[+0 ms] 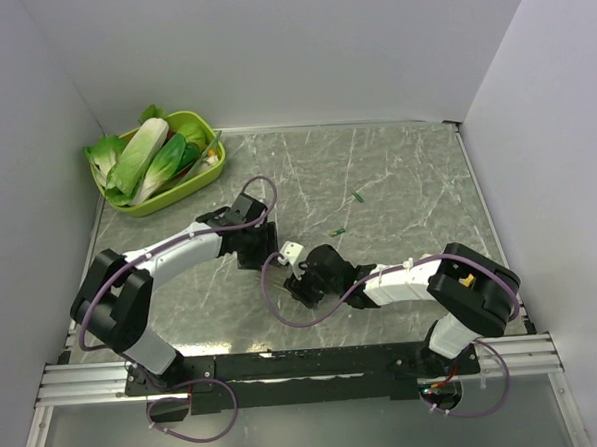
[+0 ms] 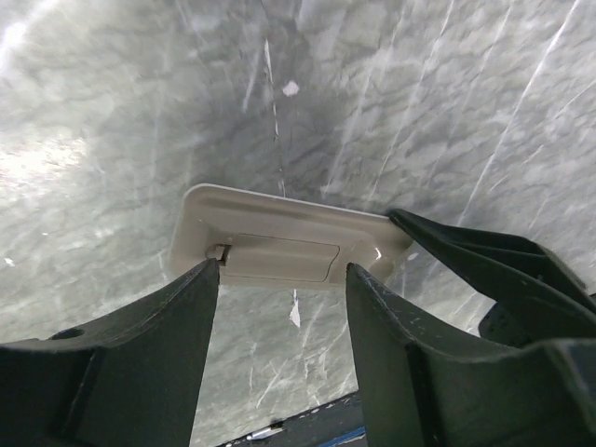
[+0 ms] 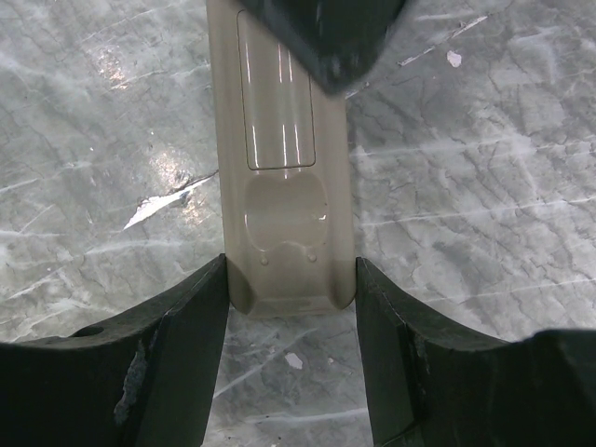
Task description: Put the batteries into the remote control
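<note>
Right wrist view: right gripper (image 3: 291, 270) is pinching the remote (image 3: 284, 214) mid-frame, left gripper (image 2: 281, 268) is hovering spread at its cover (image 3: 279, 102); a hard push is risking twisting it loose, batteries (image 1: 337, 231) lying centre-right overhead

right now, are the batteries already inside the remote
No, the batteries lie loose on the table, apart from the remote control.

- Slim beige plastic remote control (image 3: 284, 186): dull back side showing, rectangular battery cover in place, centrally placed.
- Tiny green cylindrical battery (image 1: 338, 231): lying loose just beyond the remote.
- Second matching green battery (image 1: 358, 196): farther back, apart.
</note>
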### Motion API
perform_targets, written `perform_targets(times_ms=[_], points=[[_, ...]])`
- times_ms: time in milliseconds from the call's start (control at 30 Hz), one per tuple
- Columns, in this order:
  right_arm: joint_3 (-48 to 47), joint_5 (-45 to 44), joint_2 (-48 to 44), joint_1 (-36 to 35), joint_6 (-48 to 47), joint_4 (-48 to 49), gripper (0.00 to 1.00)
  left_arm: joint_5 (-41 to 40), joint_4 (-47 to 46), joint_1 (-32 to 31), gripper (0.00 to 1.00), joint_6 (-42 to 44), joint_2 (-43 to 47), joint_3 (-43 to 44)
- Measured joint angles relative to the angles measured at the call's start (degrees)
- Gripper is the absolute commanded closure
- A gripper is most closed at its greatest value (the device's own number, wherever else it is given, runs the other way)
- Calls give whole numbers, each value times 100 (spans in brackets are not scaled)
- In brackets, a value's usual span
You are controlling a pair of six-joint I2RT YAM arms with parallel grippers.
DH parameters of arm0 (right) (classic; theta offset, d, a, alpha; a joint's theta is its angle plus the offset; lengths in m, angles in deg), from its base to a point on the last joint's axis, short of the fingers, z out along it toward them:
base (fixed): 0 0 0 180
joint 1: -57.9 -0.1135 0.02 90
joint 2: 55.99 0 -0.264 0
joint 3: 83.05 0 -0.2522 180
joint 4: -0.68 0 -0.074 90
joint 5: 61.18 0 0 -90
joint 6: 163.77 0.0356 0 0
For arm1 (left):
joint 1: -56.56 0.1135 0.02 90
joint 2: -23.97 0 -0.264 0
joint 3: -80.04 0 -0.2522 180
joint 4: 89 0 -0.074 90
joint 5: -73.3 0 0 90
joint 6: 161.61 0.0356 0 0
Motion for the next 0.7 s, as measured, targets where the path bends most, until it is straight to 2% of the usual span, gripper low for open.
perform_targets(times_ms=[700], points=[[-35,4,0,-7,-37,-70,100,-520,289,-341,38,109,-479,332]])
